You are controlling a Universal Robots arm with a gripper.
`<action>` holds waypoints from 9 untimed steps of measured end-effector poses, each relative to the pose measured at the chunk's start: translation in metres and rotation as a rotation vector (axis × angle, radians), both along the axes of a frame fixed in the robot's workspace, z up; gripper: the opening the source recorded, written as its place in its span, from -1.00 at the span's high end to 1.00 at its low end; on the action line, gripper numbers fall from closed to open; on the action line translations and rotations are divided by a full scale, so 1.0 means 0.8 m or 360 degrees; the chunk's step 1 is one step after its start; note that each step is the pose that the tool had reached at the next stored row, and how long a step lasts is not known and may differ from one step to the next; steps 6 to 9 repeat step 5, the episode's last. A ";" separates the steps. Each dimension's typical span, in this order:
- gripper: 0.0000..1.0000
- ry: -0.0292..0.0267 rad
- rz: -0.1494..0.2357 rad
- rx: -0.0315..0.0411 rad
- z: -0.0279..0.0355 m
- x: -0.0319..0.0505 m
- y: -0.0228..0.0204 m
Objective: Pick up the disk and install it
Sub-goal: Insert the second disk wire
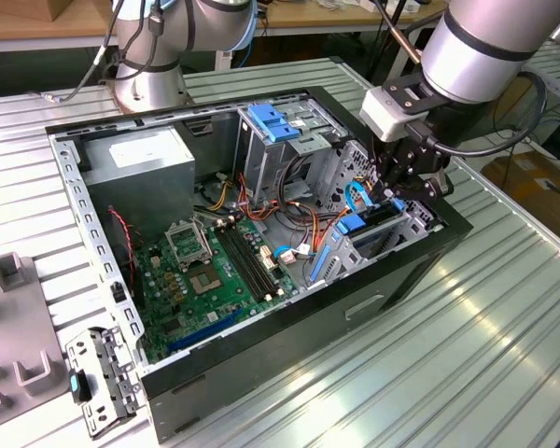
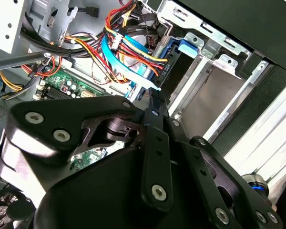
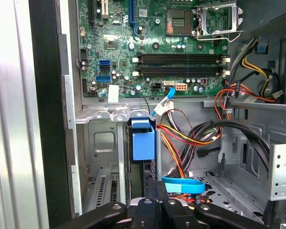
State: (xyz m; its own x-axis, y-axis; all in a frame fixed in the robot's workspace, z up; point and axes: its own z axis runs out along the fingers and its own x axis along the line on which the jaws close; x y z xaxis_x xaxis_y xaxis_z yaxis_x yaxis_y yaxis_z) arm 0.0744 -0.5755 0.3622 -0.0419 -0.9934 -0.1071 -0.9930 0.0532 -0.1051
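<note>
Hanging low over the front corner of the open computer case [image 1: 67, 191], the jaws look drawn together in both wrist views, with nothing visible between them. Their tips sit just above the drive cage [image 1: 420, 222], beside a thin light-blue cable [image 3: 183, 185] that loops across in front of them.

The disk [image 3: 144, 142] is no longer out on the bench [image 1: 504, 355]. It stands on edge inside the drive cage, its bright blue carrier end facing up between the metal walls, just beyond the jaw tips in the first wrist view. Whether the tips touch it cannot be told. Judging by this, the pick-up is done and the disk is at least partly in its slot. Full seating cannot be confirmed from here, and no cable can be seen plugged into it.

Farther out, the case holds the green motherboard [image 1: 226, 271] flat on its floor, with an empty processor socket [image 3: 214, 21] and dark memory slots. A grey power supply [image 1: 140, 161] fills the far corner, and bundles of red, yellow and black wires [image 3: 190, 138] run between it and the cage. An upper bay carries a paler blue slotted bracket [image 1: 273, 121]. Outside the case, a loose metal plate [image 1: 98, 378] lies on the bench.
</note>
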 end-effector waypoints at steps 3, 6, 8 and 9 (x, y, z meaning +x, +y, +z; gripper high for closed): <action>0.79 -0.00002 0.0000 0.0000 0.0000 0.000 0.0000; 0.79 -0.00002 0.0000 0.0000 0.0000 0.000 0.0000; 0.79 -0.00002 0.0000 0.0000 0.0000 0.000 0.0000; 0.79 -0.00002 0.0000 0.0000 0.0000 0.000 0.0000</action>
